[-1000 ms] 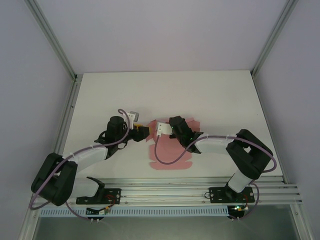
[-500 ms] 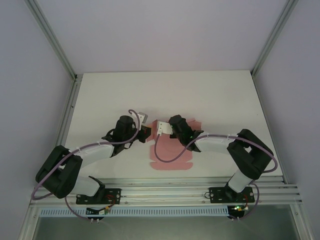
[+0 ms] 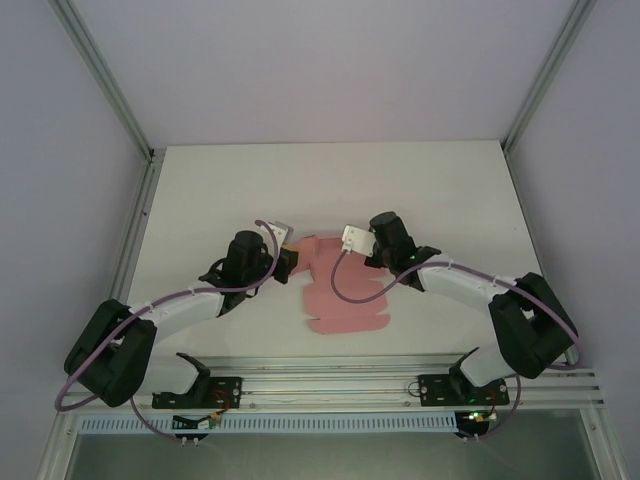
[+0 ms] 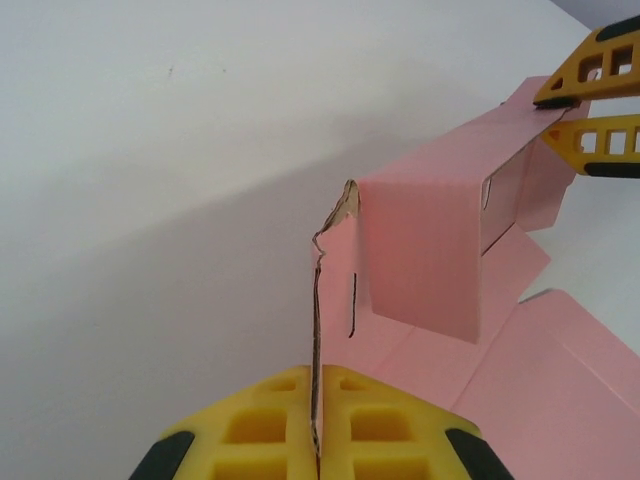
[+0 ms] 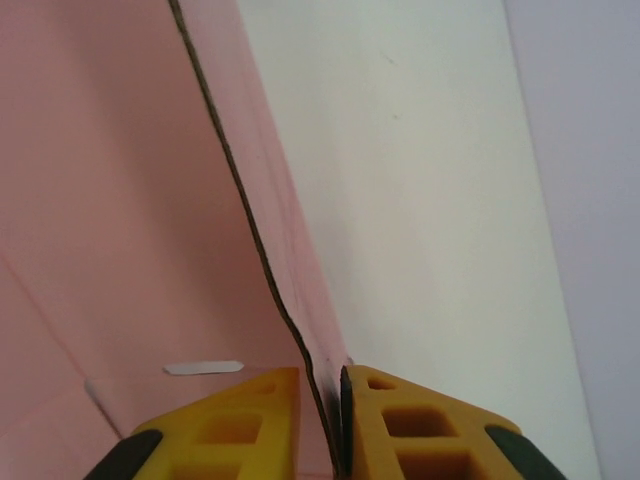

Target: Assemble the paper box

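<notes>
Yellow-fingered left pincer [image 4: 318,405] is clenched on the left edge of the pink die-cut paper box sheet [image 3: 345,300], holding a creased panel upright above the white table [image 3: 200,190], between the two arms. The right pincer [image 5: 335,405] is still closing on a thin pink flap at the sheet's far right side. The rest of the sheet lies flat toward the arms' bases. The work appears to be at the wall-folding stage. The next move likely calls for bringing the raised panels together and tucking a tab without tearing the thin paper.
</notes>
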### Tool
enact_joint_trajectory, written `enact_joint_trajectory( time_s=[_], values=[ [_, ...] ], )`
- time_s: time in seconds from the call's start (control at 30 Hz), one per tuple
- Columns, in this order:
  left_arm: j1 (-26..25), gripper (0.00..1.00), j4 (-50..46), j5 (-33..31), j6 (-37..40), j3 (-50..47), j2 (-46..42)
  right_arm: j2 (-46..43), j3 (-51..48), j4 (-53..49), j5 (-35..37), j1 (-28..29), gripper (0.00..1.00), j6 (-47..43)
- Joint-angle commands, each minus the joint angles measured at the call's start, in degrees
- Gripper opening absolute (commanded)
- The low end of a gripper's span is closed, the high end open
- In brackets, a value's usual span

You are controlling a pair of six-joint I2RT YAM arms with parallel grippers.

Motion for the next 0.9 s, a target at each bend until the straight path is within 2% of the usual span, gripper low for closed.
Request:
enact_joint_trajectory(
  time_s=[0.0, 0.17, 0.23, 0.27, 0.3, 0.47, 0.57, 0.6, 0.63, 0.67, 0.73, 0.77, 0.87],
  values=[
    [-0.2, 0.0, -0.4, -0.2, 1.7, -0.7, -0.7, 0.5, 2.1, -3.4, -3.3, -0.2, 0.17, 1.0],
    [-0.2, 0.0, 0.7, 1.4, 1.6, -1.1, -1.0, 2.5, 1.7, 1.0, -3.3, -0.4, 0.15, -0.2],
    [-0.2, 0.0, 0.7, 2.5, 1.8, -1.1, -0.9, 3.4, 0.6, 5.9, -2.3, -0.4, 0.1, -1.4],
    [-0.2, 0.0, 0.8, 2.7, 1.8, -1.1, -0.9, 3.9, 0.0, 8.9, -1.5, -0.3, 0.03, -2.3],
    [-0.2, 0.0, 0.7, 2.1, 1.7, -1.1, -1.0, 4.1, -0.4, 10.4, -0.9, -0.2, 0.0, -3.0],
    [-0.2, 0.0, 2.9, 0.7, 1.0, -1.7, -1.1, 3.1, -2.2, 15.7, 0.5, -0.1, 0.0, -4.1],
    [-0.1, 0.0, 2.0, -3.2, -0.6, 0.0, -0.1, 3.2, -1.6, 17.9, 2.8, -0.1, 0.0, -6.6],
    [-0.1, 0.15, 1.0, -5.4, -1.6, 0.8, 0.2, 3.4, -1.3, 18.5, 3.7, -0.2, 0.0, -8.0],
    [-0.1, 0.37, 0.4, -7.3, -2.5, 1.4, 0.2, 3.6, -0.9, 19.2, 4.6, -0.3, 0.0, -9.6],
    [0.1, 0.51, 0.2, -8.9, -3.3, 1.7, -0.1, 3.7, -0.6, 19.9, 5.2, -0.2, 0.0, -11.4],
    [0.9, 0.87, 0.6, -10.8, -5.7, 1.4, -1.8, 3.6, 0.0, 21.6, 6.1, -0.2, 0.0, -13.0],
    [1.8, 0.95, 0.4, -11.5, -7.2, 0.9, -3.2, 3.3, 0.3, 21.9, 6.3, -0.2, 0.0, -13.3],
    [4.3, 1.0, -4.0, -13.2, -10.2, 1.2, -7.7, 3.0, 1.7, 22.1, 8.5, -0.2, 0.0, -16.7]
  ],
)
